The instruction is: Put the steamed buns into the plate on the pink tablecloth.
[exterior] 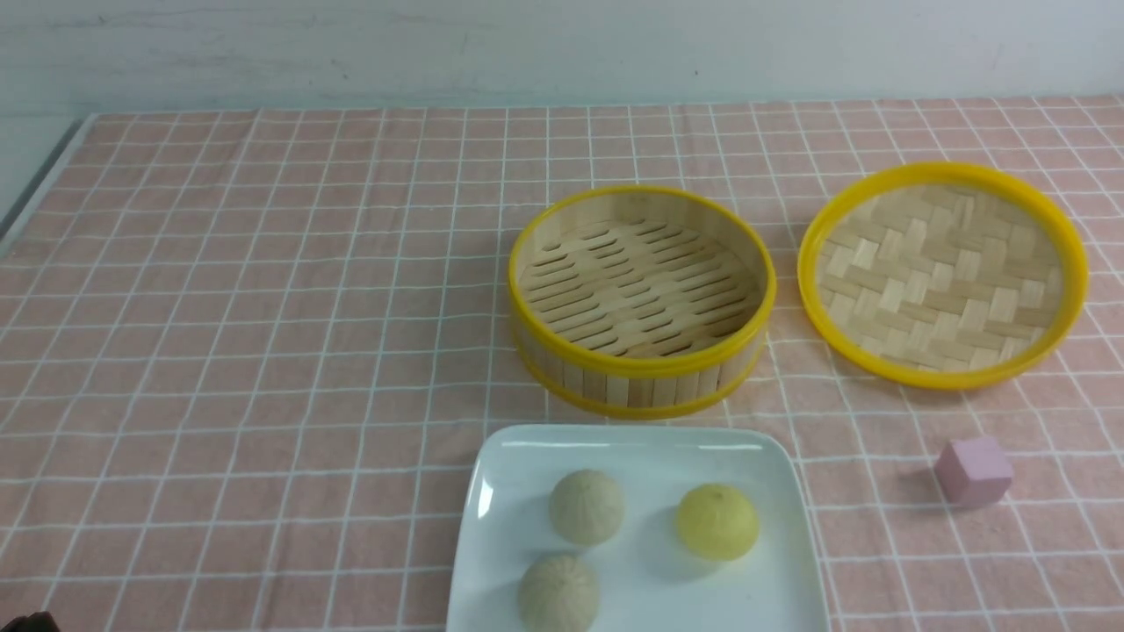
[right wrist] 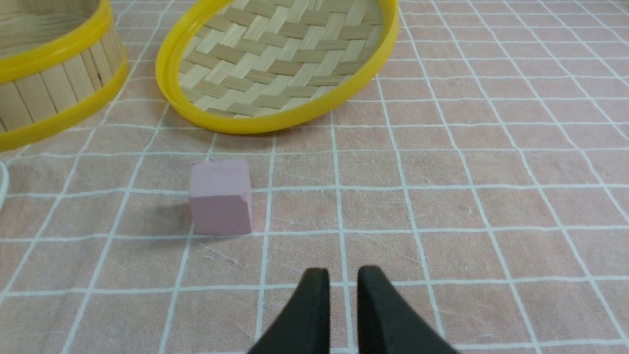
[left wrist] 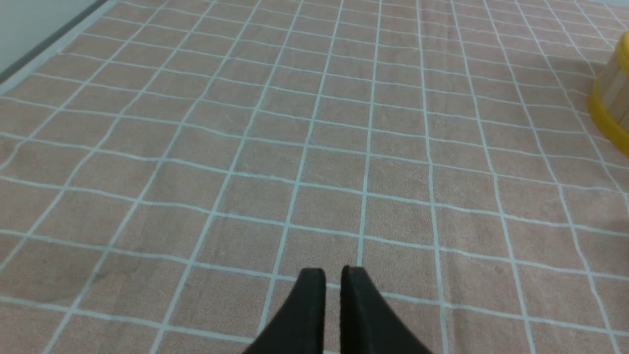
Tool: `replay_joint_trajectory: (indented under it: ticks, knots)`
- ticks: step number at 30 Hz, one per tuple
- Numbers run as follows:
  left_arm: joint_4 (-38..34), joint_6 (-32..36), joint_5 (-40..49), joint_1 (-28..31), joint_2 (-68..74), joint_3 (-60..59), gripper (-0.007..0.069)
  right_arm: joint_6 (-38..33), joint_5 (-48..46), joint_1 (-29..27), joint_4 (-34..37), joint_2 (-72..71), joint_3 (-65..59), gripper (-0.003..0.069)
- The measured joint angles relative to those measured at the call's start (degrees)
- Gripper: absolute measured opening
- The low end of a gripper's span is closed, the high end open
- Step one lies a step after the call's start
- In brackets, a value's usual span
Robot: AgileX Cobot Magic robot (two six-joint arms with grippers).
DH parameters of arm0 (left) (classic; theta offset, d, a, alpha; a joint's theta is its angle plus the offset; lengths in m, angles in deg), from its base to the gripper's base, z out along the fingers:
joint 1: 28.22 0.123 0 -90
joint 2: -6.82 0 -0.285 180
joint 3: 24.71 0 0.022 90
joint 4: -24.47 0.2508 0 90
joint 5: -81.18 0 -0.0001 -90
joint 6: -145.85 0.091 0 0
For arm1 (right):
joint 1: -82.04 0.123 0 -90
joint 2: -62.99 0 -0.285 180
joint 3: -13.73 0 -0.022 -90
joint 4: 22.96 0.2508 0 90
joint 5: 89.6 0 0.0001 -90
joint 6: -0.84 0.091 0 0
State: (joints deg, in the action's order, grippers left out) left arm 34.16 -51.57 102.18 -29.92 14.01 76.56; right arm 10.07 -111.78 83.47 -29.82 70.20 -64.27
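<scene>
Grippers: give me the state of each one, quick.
Left gripper: jaws a narrow slit apart, holding nothing, over bare tablecloth.
Right gripper: jaws a narrow slit apart, holding nothing, near the pink cube.

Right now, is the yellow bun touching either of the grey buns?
Apart. The front view shows bare white plate between the yellow bun and both grey buns.
</scene>
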Motion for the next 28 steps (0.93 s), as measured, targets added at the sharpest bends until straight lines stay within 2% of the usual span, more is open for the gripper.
replay_joint_trajectory:
  ticks: [28]
  knots:
    - [0.2, 0.0, 0.1, 0.0, 0.0, 0.0, 0.0104, 0.0, 0.0, 0.0, 0.0, 0.0, 0.0, 0.0148]
